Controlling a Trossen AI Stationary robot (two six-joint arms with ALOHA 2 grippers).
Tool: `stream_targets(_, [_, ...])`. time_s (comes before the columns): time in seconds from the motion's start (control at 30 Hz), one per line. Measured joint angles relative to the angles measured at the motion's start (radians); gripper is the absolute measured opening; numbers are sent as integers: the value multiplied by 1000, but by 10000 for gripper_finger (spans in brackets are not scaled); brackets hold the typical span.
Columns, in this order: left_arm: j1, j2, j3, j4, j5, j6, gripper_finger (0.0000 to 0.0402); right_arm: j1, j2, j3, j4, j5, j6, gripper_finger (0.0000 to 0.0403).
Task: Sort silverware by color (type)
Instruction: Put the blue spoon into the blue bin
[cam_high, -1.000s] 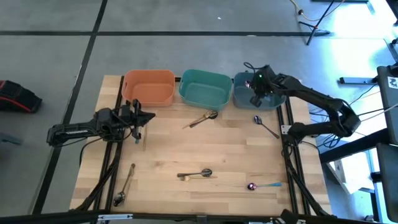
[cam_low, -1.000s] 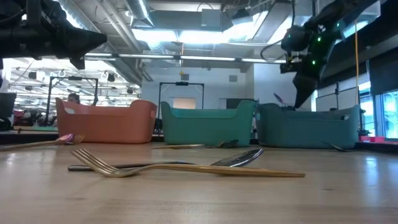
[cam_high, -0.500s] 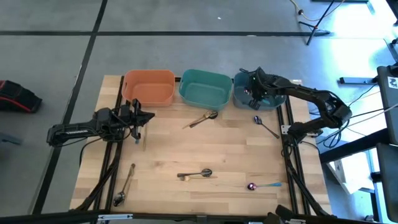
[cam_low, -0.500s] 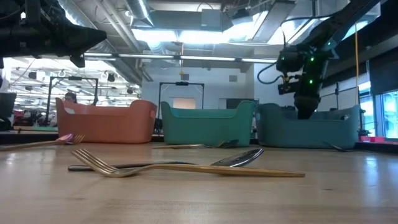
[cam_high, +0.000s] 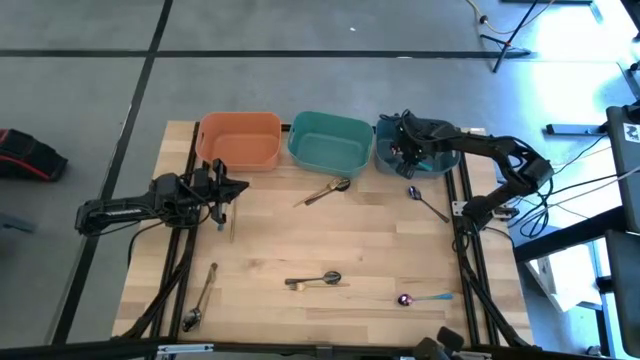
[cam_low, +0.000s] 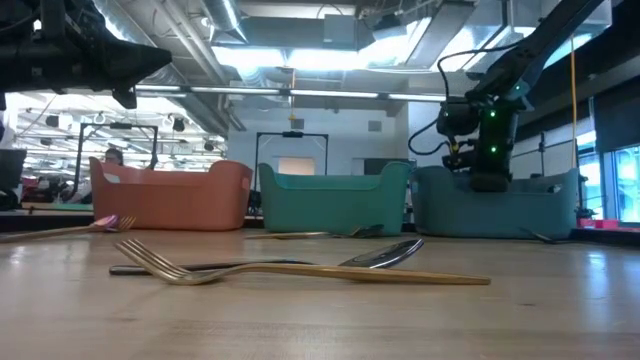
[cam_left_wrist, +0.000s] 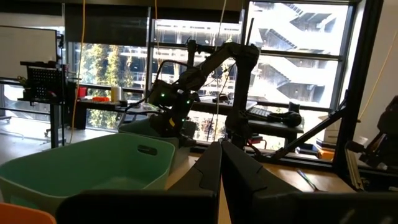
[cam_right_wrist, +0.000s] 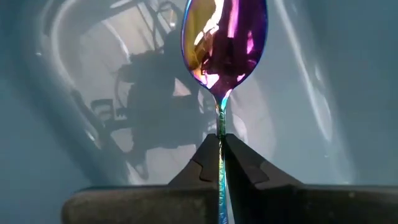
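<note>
**Purple spoon held inside the blue-grey bin**

The wooden table (cam_high: 380, 250) carries three bins along its far edge: an orange bin (cam_high: 239, 140), a teal bin (cam_high: 330, 143) and a blue-grey bin (cam_high: 388, 158). The left arm waits over the table's left side, its gripper (cam_high: 226, 190) with fingers pressed together and nothing between them.

The right gripper (cam_high: 408, 147) is lowered into the blue-grey bin. Its fingers (cam_right_wrist: 202, 165) are clamped tight on the thin handle of an iridescent purple spoon (cam_right_wrist: 224, 43), whose bowl hangs just above the bin's pale floor.

The other silverware lies loose on the table: a spoon and fork pair (cam_high: 326, 190) just in front of the teal bin, a purple spoon (cam_high: 426, 201) near the right edge, a dark spoon crossed with a gold fork (cam_high: 315, 280) in the middle, a purple spoon with a blue handle (cam_high: 424, 297) near the front, and a gold and dark pair (cam_high: 201, 296) at the front left.
</note>
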Motion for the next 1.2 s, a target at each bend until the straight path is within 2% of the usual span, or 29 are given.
stream_targets(0.3, [0,0,0,-4,3,-1,6,11,-69,115,-178,7,29,113])
stream_targets(0.47, [0,0,0,-8,4,0,6,85,-178,186,-334,-2,93,139])
stream_targets(0.57, [0,0,0,-11,15,-1,6,173,-251,200,-400,-9,159,139])
stream_targets(0.77, [0,14,-1,-8,92,4,6,413,-358,171,-447,-121,334,133])
stream_targets(1.2, [0,92,-1,22,105,0,6,999,-359,94,-421,-117,772,133])
